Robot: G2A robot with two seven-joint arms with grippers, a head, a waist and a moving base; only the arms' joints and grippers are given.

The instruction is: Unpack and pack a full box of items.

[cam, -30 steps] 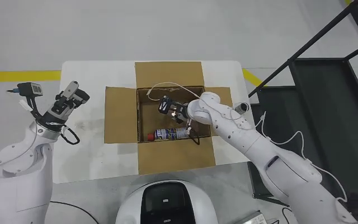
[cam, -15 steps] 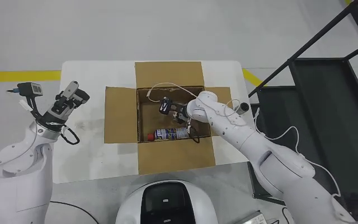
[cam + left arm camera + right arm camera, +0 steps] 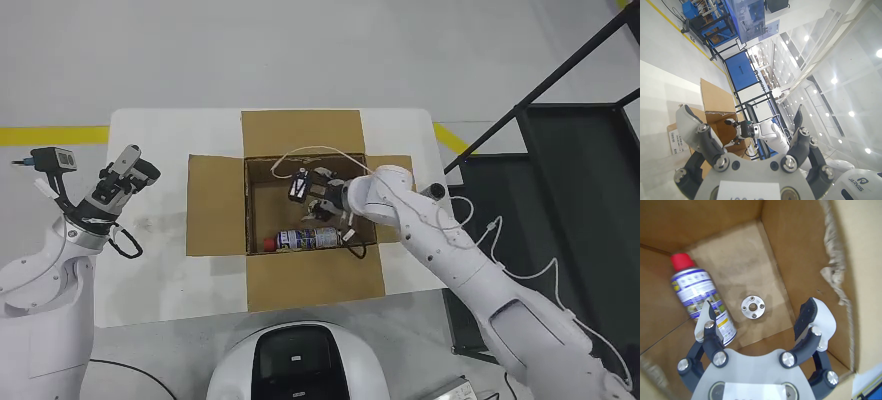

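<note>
An open cardboard box [image 3: 300, 132] stands mid-table with its flaps spread. On its floor lies a blue-and-white spray can [image 3: 305, 239] with a red cap [image 3: 680, 261], pointing toward the left wall. Beside the can [image 3: 702, 294] a small round metal flange [image 3: 753, 307] lies flat on the box floor [image 3: 738, 262]. My right gripper [image 3: 312, 193] hangs inside the box, open and holding nothing, directly above the flange [image 3: 758, 302]. My left gripper [image 3: 125, 172] is open and holding nothing too, raised at the table's left edge [image 3: 741, 108], well away from the box [image 3: 715, 98].
The white table [image 3: 150, 270] has bare room left of the box and along the front. A white cable [image 3: 310, 152] arcs over the box's far wall. A dark metal stair frame [image 3: 560, 150] stands just off the table's right side.
My right gripper has shifted slightly to the right inside the box and its wrist has turned a little. The left arm and the spray can have not moved.
</note>
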